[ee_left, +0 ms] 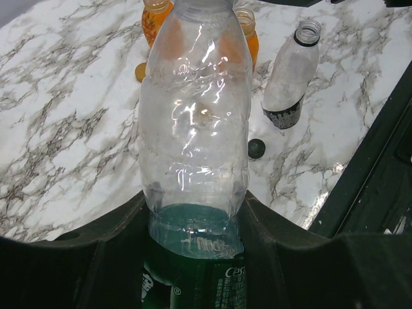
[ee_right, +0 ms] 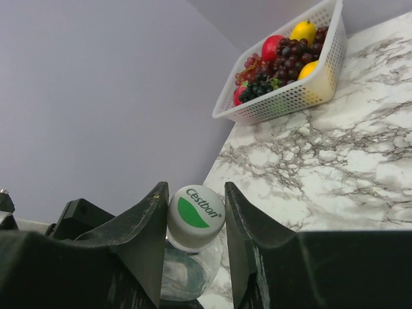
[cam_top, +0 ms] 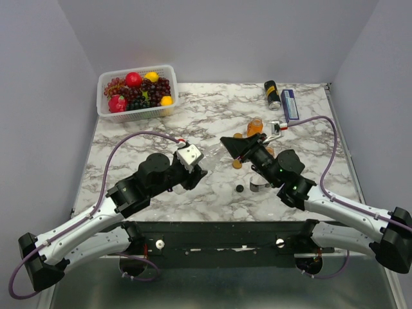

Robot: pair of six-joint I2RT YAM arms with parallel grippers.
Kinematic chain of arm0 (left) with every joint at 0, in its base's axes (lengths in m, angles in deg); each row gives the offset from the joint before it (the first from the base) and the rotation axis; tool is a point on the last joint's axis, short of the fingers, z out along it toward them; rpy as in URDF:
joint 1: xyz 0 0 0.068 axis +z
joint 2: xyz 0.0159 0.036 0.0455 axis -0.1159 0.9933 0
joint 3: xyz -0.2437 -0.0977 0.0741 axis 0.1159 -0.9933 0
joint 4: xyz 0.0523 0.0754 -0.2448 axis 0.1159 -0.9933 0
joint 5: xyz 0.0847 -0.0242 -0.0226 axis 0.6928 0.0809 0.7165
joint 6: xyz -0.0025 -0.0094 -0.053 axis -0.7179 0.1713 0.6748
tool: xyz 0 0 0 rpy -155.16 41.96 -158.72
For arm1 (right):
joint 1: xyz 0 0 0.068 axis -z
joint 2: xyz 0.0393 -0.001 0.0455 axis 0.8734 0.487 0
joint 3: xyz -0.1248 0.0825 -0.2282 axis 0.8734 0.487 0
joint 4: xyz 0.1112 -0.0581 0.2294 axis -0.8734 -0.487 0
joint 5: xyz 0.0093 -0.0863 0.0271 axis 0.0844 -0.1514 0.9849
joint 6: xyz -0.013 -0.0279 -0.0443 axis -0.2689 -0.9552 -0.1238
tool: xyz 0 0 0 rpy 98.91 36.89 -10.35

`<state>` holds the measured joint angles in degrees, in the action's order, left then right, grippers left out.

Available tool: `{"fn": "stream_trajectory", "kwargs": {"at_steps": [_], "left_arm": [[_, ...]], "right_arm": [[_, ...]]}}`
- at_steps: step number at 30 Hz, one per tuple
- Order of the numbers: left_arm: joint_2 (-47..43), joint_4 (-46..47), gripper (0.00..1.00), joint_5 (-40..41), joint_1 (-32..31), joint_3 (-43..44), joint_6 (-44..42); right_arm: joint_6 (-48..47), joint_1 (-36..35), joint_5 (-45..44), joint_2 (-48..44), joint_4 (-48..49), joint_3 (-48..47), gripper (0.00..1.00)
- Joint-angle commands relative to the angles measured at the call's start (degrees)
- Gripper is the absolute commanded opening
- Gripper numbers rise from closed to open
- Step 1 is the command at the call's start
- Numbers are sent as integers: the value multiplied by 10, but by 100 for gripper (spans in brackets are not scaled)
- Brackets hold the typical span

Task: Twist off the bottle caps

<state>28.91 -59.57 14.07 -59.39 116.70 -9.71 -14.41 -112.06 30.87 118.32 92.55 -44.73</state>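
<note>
A: Which bottle is in play?

B: The clear bottle (ee_left: pixel 193 141). The left jaws are closed on its lower part, one on each side, right where the green label (ee_left: pixel 199 270) begins. The rest of the bottle sticks out past their tips.

A: And its cap?

B: The pale cap (ee_right: pixel 196 215), with a green leaf mark on top, sits on that bottle's neck, right between the right jaws. They have narrowed to the cap's width and press it from both sides, near their tips.

A: So both arms are on the one bottle?

B: Yes. From above, the two arms meet over the middle of the bench (cam_top: pixel 161 122), one reaching in from each side. The bottle itself is hard to make out in that view.

A: What about the others?

B: An open bottle (ee_left: pixel 291 77) stands upright on the bench with its neck bare, well apart from both pairs of jaws. A dark cap (ee_left: pixel 256 148) lies flat near its base. Two orange bottles (ee_left: pixel 156 16) stand beyond the held one, partly hidden by it, with an orange cap (ee_left: pixel 140 71) on the marble near them.

A: Anything else there?

B: A white basket (ee_right: pixel 302 96) of fruit is in the far left corner, and a black can (cam_top: pixel 272 94) lies beside a blue box (cam_top: pixel 290 104) at the far right.
</note>
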Motion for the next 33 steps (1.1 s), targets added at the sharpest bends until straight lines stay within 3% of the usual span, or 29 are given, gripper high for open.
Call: {"fn": "stream_trajectory", "kwargs": {"at_steps": [1, 5, 7, 17, 24, 33], "left_arm": [[-11, 16, 43, -32, -5, -3, -4], [-17, 23, 42, -67, -4, -7, -5], [-14, 24, 42, -104, -1, -6, -5], [36, 46, 42, -357, 42, 5, 18], [42, 101, 42, -494, 90, -6, 62], [56, 125, 38, -542, 105, -9, 79]], "right_arm": [[20, 7, 52, 6, 65, 18, 25], [19, 25, 108, 12, 118, 38, 6], [14, 42, 168, 16, 137, 43, 1], [-64, 86, 334, -35, 171, 94, 1], [-125, 97, 465, -61, 171, 109, 1], [-161, 104, 506, -74, 155, 124, 2]]}}
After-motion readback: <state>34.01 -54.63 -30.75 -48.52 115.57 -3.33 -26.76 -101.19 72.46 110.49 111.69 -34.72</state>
